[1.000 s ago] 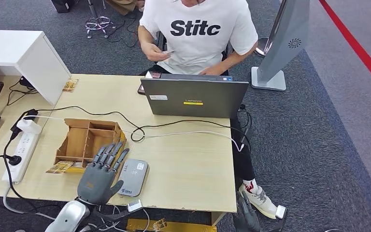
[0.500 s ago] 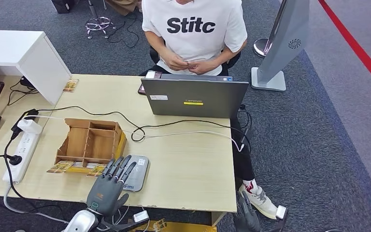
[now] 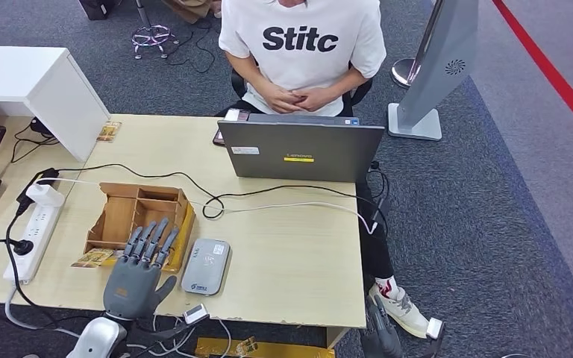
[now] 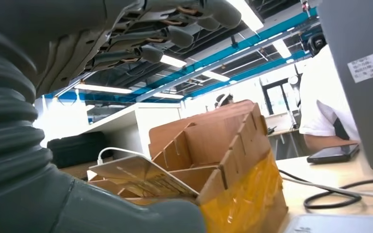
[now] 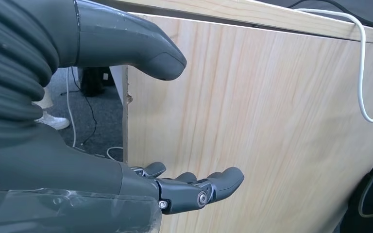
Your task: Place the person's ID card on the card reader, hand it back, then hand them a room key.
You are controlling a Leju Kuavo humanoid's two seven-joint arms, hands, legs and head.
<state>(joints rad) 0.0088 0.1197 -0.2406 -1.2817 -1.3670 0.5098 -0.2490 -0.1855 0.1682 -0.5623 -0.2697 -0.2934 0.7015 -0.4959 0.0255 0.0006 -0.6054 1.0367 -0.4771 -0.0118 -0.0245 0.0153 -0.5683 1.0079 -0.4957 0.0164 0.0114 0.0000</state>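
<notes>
My left hand [image 3: 138, 267] hovers over the front edge of the cardboard divider box [image 3: 139, 215], fingers stretched out and holding nothing. In the left wrist view its fingers [image 4: 175, 33] reach above the box [image 4: 218, 145], where patterned cards [image 4: 143, 175] lean inside a compartment. The grey card reader [image 3: 206, 266] lies bare just right of the hand. More patterned cards [image 3: 93, 258] lie on the desk by the box's front left corner. The person [image 3: 302, 45] sits behind the laptop with both hands together; I cannot make out a card in them. My right hand [image 5: 77, 165] hangs open beside the desk's side panel [image 5: 252, 121].
A grey laptop [image 3: 300, 151] stands at the desk's far edge with a phone [image 3: 218, 136] beside it. Black and white cables [image 3: 268, 200] cross the middle of the desk. A power strip [image 3: 33, 237] lies at the left, and a white cabinet [image 3: 30, 82] stands at the back left.
My left hand has moved left, off the card reader to the front of the cardboard box. The person has lowered both hands and brought them together.
</notes>
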